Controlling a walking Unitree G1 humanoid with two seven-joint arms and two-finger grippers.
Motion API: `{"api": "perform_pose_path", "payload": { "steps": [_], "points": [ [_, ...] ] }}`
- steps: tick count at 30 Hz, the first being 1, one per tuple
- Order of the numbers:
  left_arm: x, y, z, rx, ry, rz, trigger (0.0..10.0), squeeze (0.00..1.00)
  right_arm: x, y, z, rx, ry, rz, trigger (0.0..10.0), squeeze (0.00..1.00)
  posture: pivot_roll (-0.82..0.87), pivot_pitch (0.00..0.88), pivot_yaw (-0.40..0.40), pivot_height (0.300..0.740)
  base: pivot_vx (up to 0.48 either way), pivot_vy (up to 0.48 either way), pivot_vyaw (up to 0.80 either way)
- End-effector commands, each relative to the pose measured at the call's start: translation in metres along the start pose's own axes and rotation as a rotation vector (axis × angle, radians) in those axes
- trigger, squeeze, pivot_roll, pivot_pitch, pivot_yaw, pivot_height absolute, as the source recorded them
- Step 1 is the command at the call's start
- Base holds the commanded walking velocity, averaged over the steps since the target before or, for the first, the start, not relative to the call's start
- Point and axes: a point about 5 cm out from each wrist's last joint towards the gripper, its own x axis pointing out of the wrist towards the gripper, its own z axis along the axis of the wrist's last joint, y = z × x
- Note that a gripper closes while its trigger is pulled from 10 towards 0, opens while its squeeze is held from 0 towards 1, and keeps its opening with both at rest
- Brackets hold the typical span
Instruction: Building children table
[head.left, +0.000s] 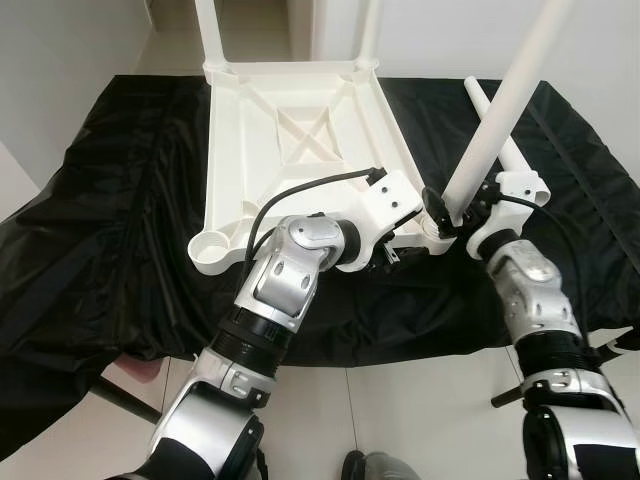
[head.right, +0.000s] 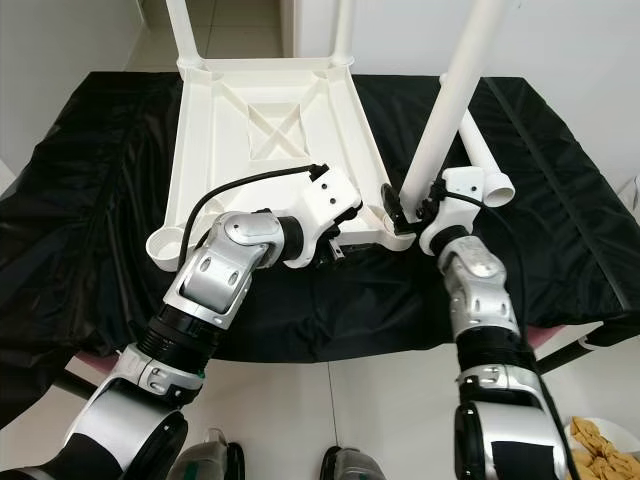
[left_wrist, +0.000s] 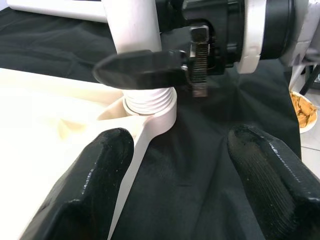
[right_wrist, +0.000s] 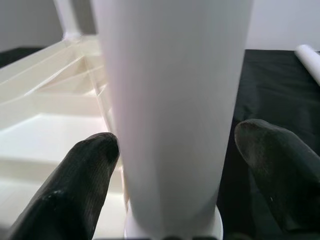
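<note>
Right gripper (head.right: 408, 208) fingers spread around the base of a white table leg (head.right: 450, 95), one finger touching it, where its threaded end sits in the near right corner socket of the upturned white tabletop (head.right: 270, 120). Left gripper (left_wrist: 175, 185), fingers apart and empty, hovers beside that corner. Another leg (head.right: 478, 150) lies on the black cloth (head.right: 90, 180).

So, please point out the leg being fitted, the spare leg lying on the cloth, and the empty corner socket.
fitted leg (head.left: 497, 120), left eye view, mid shaft
spare leg (head.right: 482, 160), right eye view, shaft
empty socket (head.left: 206, 246), left eye view, rim
</note>
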Motion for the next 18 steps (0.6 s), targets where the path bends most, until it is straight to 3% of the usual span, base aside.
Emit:
{"api": "perform_pose_path", "payload": {
  "steps": [1,7,15,16,17,18],
  "points": [
    [0.001,0.007,0.000,0.001,-0.002,0.157,10.0,0.00,0.000,0.000,-0.002,-0.021,0.015,0.054,10.0,0.00,0.04,0.034,-0.026,0.740,0.000,0.000,0.00],
    [0.000,0.008,0.001,-0.001,-0.004,0.160,10.0,0.00,-0.002,-0.010,-0.002,-0.021,0.042,0.155,10.0,0.00,0.04,0.038,-0.022,0.740,0.000,0.000,0.00],
    [0.000,0.007,0.001,-0.001,-0.002,0.161,10.0,0.00,0.000,-0.020,0.000,-0.016,0.057,0.155,10.0,0.00,0.04,0.041,-0.020,0.740,0.000,0.000,0.00],
    [-0.001,0.008,0.001,-0.001,-0.001,0.161,10.0,0.00,0.000,-0.021,0.000,-0.015,0.058,0.153,9.9,0.00,0.05,0.042,-0.019,0.740,0.000,0.000,0.00],
    [-0.001,0.008,0.001,-0.001,-0.001,0.162,10.0,0.00,0.001,-0.022,0.000,-0.014,0.058,0.156,9.0,0.00,0.05,0.042,-0.019,0.740,0.000,0.000,0.00],
    [-0.001,0.008,0.001,-0.001,-0.001,0.162,10.0,0.00,0.001,-0.022,0.000,-0.014,0.058,0.156,9.0,0.00,0.05,0.042,-0.019,0.740,0.000,0.000,0.00]
  ]
}}
